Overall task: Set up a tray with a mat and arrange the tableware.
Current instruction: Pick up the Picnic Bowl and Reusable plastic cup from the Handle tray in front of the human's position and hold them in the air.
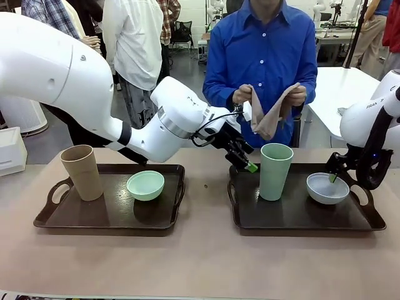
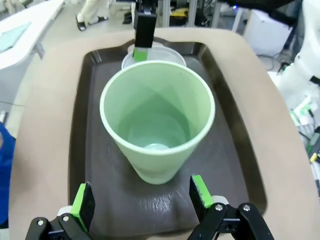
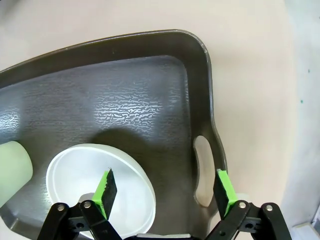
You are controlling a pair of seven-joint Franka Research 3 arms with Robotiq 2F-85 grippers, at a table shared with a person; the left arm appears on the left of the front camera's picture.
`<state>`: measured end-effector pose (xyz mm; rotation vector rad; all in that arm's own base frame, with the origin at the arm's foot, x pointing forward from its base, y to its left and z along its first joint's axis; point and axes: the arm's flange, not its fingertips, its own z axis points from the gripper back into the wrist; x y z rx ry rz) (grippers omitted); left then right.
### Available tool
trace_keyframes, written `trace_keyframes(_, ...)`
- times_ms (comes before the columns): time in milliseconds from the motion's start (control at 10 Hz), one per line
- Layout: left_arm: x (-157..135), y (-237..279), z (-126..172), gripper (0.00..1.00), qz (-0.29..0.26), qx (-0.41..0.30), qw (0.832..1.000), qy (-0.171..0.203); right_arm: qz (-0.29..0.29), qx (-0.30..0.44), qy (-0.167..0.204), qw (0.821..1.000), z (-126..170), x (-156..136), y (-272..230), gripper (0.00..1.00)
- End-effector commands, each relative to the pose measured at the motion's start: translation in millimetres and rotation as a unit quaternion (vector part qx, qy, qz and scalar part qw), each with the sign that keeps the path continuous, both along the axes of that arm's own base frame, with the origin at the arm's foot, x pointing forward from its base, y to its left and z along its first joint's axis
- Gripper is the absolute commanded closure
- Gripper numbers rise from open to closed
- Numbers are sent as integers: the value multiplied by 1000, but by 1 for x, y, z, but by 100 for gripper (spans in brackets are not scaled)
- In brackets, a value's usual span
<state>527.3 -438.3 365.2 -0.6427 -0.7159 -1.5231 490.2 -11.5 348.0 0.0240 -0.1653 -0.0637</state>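
The pale green cup [image 1: 275, 170] and the white bowl [image 1: 327, 188] stand on the right tray [image 1: 300, 215]. My left gripper [image 1: 247, 164] reaches across the middle and hangs open just left of that cup. In the left wrist view the cup [image 2: 157, 120] stands a little ahead of the open gripper [image 2: 142, 197]. My right gripper [image 1: 333, 177] is open over the white bowl; one finger hangs inside the bowl [image 3: 100, 185], the other outside its rim. The tan cup [image 1: 81, 172] and mint-green bowl [image 1: 145, 185] sit on the left tray [image 1: 109, 215]. A person holds a tan mat [image 1: 269, 115] in both hands.
Both trays lie side by side on the beige table [image 1: 200, 262], with a bare strip between them. The person stands at the far edge behind the right tray. A white table [image 1: 344, 94] is behind on the right, and other people stand at the back left.
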Motion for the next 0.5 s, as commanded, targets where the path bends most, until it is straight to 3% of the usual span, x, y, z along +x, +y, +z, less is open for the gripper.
trace_keyframes(0, 3, -7, -11, 0, -7, -26, 1000, -11, -3, 2, 0, 1000, -2, -2, -2, 0)
trace_keyframes(400, 5, -22, -21, 0, -28, -28, 999, 31, 5, 16, 11, 1000, -8, -4, 2, 0)
